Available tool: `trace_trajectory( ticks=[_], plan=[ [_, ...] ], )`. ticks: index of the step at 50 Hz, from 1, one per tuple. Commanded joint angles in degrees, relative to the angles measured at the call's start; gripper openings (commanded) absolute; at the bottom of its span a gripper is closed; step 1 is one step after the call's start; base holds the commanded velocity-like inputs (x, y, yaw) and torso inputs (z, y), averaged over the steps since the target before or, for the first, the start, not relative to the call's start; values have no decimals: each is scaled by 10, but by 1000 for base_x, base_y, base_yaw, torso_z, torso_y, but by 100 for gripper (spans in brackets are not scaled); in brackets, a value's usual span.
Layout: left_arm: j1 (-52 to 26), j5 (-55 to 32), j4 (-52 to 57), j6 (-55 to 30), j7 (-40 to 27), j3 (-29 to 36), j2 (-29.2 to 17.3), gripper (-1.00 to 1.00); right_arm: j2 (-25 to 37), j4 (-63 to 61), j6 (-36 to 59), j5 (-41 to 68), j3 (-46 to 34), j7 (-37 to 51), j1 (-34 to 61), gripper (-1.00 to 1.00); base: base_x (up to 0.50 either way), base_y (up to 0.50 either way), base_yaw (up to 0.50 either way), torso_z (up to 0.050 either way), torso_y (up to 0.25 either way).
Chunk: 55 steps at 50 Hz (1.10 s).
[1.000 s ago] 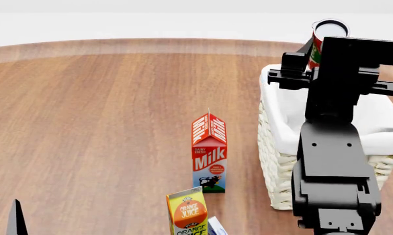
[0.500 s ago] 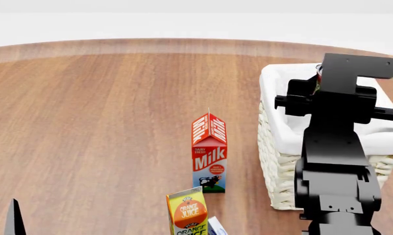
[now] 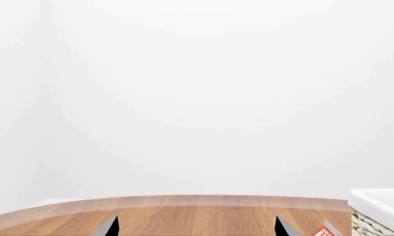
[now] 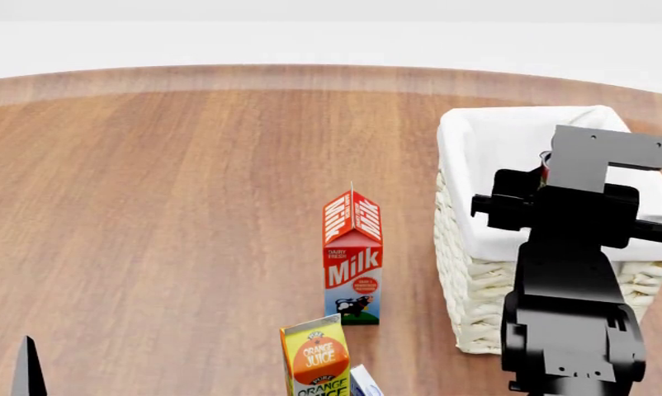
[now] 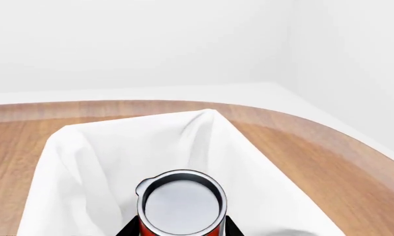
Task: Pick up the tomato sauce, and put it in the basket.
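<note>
Round wood-grain surface [image 4: 177, 206] against a plain white backdrop, milk carton [image 4: 353, 256] upright near centre, orange juice carton [image 4: 315, 360] closer to the robot, basket [image 4: 469, 272] just right of the milk. Right pincer [image 5: 179, 231] was clamped on the tomato sauce [image 5: 181, 204], can upright with silver top facing the wrist cam, sitting over the basket's white liner (head view showed only a red sliver of it behind the arm). Left pincer [image 3: 195, 227] was low at the surface's near edge, tips spread, nothing between them.
</note>
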Motion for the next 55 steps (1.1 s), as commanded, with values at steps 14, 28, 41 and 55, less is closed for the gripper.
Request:
trace_trajectory(
  ticks=[14,28,41,55],
  plan=[
    [-1,-4,0,-1,-6,4,-5,100,1,0,-6,-15,16,-6,1,100,0,0,0,0,0],
    [-4,-6,-2,-1,-9,9,-7,100,-13,0,-93,4,65,-67,27,100,0,0,0,0,0],
    [-5,-2,-4,-2,-12,15,-9,100,-24,-569,68,23,61,-100,-195,100,0,0,0,0,0],
    [-7,0,-8,1,-14,20,-11,100,-17,-865,107,82,83,-122,-378,100,0,0,0,0,0]
  ],
)
